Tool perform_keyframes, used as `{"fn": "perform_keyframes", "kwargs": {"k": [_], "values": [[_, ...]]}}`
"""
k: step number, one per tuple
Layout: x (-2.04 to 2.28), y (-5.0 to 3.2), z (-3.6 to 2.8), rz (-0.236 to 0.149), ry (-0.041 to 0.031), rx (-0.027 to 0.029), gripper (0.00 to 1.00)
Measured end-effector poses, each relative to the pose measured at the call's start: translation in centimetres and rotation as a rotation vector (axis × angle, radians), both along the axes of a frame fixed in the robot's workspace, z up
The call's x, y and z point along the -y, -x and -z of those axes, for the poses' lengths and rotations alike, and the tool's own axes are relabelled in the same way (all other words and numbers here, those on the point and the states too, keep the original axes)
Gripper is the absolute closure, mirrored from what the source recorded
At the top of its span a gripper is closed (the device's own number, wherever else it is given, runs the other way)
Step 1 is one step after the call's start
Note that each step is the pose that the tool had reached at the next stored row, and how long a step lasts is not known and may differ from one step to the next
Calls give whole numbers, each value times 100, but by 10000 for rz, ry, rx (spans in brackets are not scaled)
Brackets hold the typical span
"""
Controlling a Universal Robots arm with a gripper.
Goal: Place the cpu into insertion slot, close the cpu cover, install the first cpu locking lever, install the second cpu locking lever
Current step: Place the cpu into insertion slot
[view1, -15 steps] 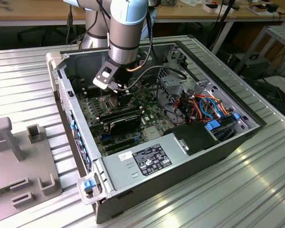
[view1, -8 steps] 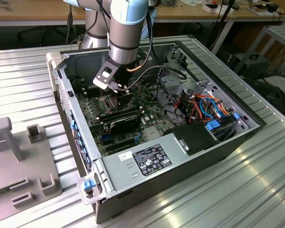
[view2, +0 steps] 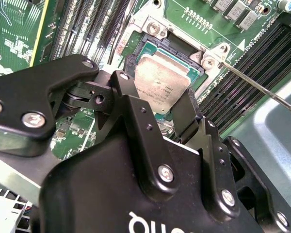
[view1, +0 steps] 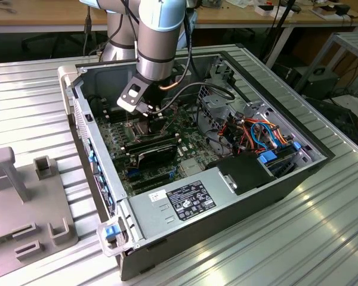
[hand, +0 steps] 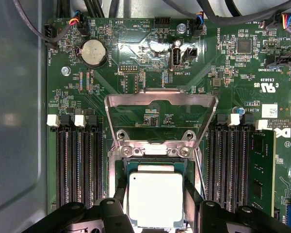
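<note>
The cpu [hand: 156, 196], silver-faced with a thin green rim, lies level over the insertion slot [hand: 122, 167], whose dark frame shows around it. In the second wrist view the cpu [view2: 162, 80] sits between my black fingers [view2: 131, 109], which press on two opposite edges. My gripper [hand: 156, 206] [view2: 160, 104] is shut on it. The cpu cover [hand: 160, 99], a silvery window frame, stands swung open beyond the socket. A thin wire locking lever [view2: 262, 92] lies loose beside the socket. In the exterior view my gripper [view1: 144, 116] hangs low over the motherboard.
The motherboard [hand: 136, 63] lies inside an open computer case [view1: 167, 205] on a ribbed metal table [view1: 298, 238]. Black memory slots [hand: 77, 165] flank the socket, with a memory stick [hand: 262, 170] on one side. Cables [view1: 259, 134] and a drive cage crowd the case at the exterior view's right.
</note>
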State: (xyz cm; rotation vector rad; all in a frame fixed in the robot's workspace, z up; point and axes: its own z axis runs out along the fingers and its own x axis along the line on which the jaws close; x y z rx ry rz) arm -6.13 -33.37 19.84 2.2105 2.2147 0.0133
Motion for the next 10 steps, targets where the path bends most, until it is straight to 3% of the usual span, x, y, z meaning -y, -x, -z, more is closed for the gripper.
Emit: {"fn": "perform_keyframes", "kwargs": {"k": [2, 3, 10], "values": [[0, -1, 0, -1, -1, 0, 44], [0, -1, 0, 0, 0, 0, 38], [0, -1, 0, 18, 0, 0, 38]]}}
